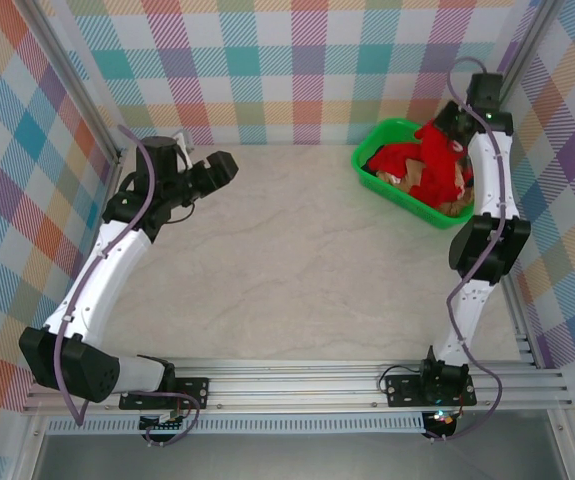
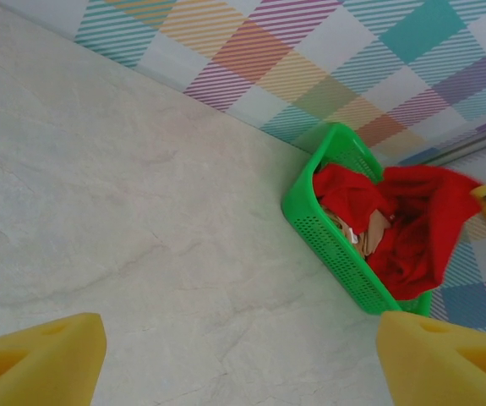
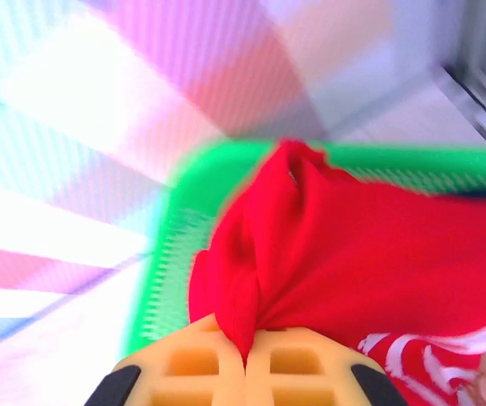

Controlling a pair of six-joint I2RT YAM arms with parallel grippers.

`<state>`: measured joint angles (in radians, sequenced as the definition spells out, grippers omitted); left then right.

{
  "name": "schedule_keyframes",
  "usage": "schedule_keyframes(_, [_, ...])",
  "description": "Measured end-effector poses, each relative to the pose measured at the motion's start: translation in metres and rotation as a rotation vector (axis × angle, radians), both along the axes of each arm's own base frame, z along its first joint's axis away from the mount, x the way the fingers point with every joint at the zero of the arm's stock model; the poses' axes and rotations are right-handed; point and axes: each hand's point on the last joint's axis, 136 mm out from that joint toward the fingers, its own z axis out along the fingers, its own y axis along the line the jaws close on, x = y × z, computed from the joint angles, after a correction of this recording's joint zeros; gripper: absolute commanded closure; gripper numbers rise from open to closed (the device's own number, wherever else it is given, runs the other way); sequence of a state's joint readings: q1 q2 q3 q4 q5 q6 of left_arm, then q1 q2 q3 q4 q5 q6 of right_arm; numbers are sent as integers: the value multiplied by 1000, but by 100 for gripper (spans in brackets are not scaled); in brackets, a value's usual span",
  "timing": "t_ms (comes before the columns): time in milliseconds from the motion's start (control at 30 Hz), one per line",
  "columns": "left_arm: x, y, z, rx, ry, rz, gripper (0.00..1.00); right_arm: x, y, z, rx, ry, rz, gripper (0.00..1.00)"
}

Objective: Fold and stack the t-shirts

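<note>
The right claw (image 3: 247, 353) is pinched shut on a fold of the soft bright red t-shirt (image 3: 352, 245); the rest of the shirt lies bunched in the green plastic basket (image 3: 226, 161), at the far right of the pale table (image 1: 297, 260); crumpled like that, it has no clear long way; the left claw (image 2: 243, 355) gapes open, well apart at the far left; the right arm is nearer.

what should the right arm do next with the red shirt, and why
Probably lift it clear of the green basket: the right jaws are shut on a fold of the red t-shirt, whose bulk lies in the basket, with open table beside it.
</note>
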<state>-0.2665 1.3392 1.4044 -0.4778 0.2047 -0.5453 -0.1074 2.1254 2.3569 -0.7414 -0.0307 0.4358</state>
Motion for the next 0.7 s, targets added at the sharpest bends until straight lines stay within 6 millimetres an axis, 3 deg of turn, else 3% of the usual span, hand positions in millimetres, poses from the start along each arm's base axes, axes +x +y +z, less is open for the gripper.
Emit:
schedule_keyframes(133, [7,0,-8,17,32,18,16,-32,71,142,6,-327,159,100])
schedule_keyframes(233, [9,5,-13,37,51,49,16,-82,129,238,57,-567,316,100])
schedule_keyframes(300, [10,10,-14,52,54,75,16,-116,156,281,97,-678,408,100])
schedule_keyframes(367, [10,16,-14,69,60,105,16,-146,182,308,140,-748,497,100])
schedule_keyframes(467, [9,28,-13,102,64,166,16,-174,226,314,205,-753,634,100])
schedule_keyframes(533, [4,37,-12,123,66,205,16,-179,265,291,255,-676,733,100])
schedule_keyframes(567, [2,40,-10,129,65,217,16,-180,284,274,276,-623,775,100])
schedule_keyframes(633, [-4,49,-3,138,53,253,17,-176,329,218,320,-460,848,100])
schedule_keyframes(667, [-7,52,0,139,48,268,17,-174,346,186,334,-370,871,90])
schedule_keyframes(700, [-11,55,3,139,44,282,17,-171,364,149,347,-268,888,70])
